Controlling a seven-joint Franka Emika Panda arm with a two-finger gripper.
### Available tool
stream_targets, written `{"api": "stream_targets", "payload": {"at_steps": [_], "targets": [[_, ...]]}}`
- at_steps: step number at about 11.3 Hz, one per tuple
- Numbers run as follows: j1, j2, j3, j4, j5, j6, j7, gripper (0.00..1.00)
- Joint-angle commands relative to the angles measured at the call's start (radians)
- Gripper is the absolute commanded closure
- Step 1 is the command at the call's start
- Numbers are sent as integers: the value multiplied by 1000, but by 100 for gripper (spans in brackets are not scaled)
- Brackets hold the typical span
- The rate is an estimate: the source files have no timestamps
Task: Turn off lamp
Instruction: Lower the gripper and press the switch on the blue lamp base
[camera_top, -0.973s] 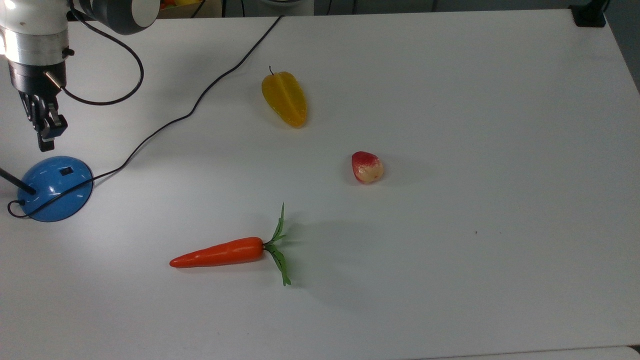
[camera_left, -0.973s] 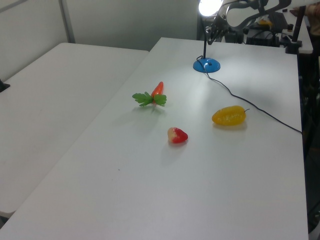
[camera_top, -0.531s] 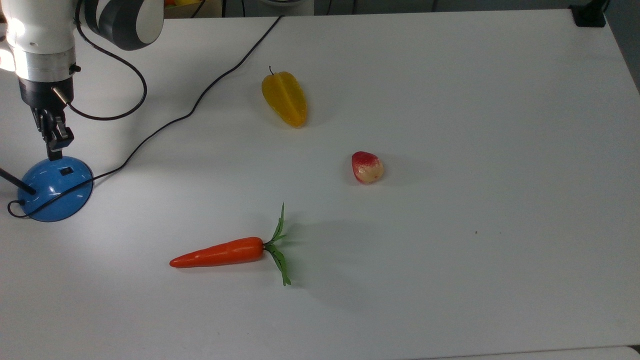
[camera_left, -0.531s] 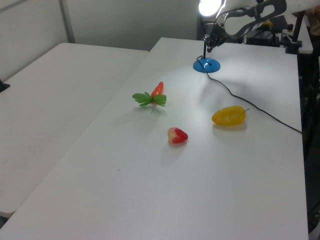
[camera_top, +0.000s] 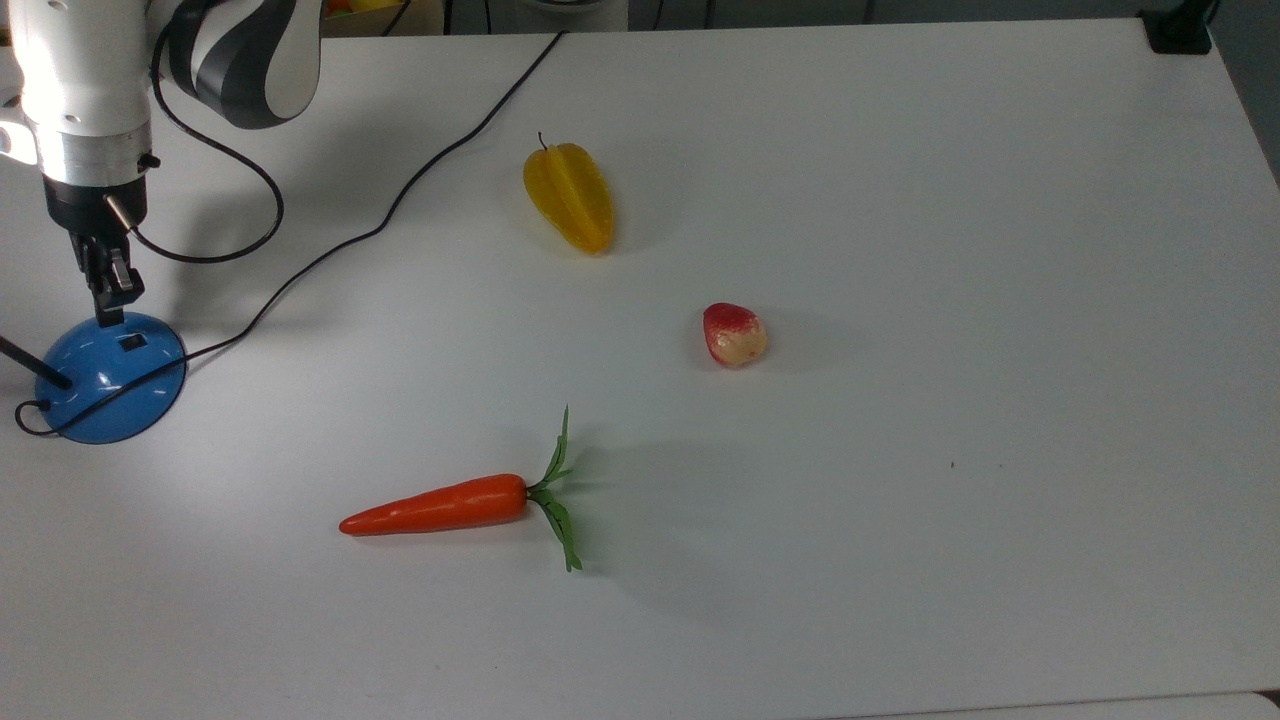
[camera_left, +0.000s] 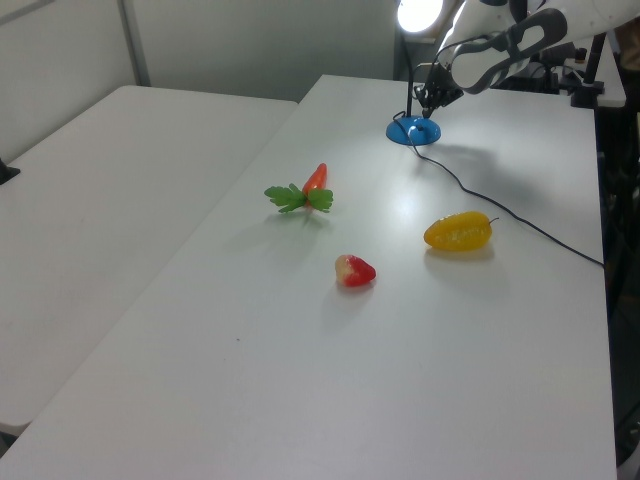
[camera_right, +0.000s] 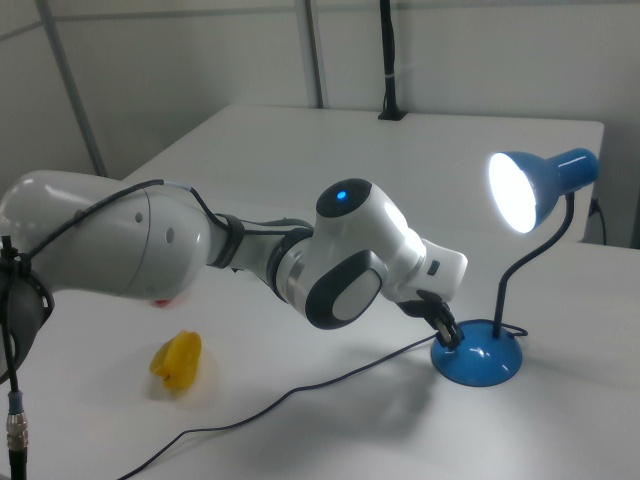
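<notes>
The lamp stands near the top view's left edge, with a glossy blue dome base (camera_top: 105, 385), a small dark switch (camera_top: 131, 342) on top and a thin black stem (camera_top: 30, 362). In the right view its blue shade (camera_right: 535, 185) is lit and its base (camera_right: 478, 360) sits under my gripper. My gripper (camera_top: 108, 312) points down with its fingers together. Its tip is just above the base, near the switch. In the right view my gripper (camera_right: 450, 337) is just above the dome. The left view shows my gripper (camera_left: 427, 106) just above the base (camera_left: 414, 132).
The lamp's black cord (camera_top: 400, 195) runs from the base across the table to the far edge. A yellow starfruit (camera_top: 569, 197), a red-and-cream fruit (camera_top: 734, 334) and an orange carrot (camera_top: 440, 506) lie mid-table, away from the arm.
My gripper has come down from above and behind the base until its tip is just above the dome. The lamp stays lit and nothing else has moved.
</notes>
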Motion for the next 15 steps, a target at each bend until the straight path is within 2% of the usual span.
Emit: {"api": "stream_targets", "payload": {"at_steps": [1, 10, 15], "targets": [[12, 8, -14, -17, -25, 36, 14, 100], [24, 19, -14, -6, -88, 38, -5, 100], [24, 39, -14, 23, -91, 39, -5, 100]]}}
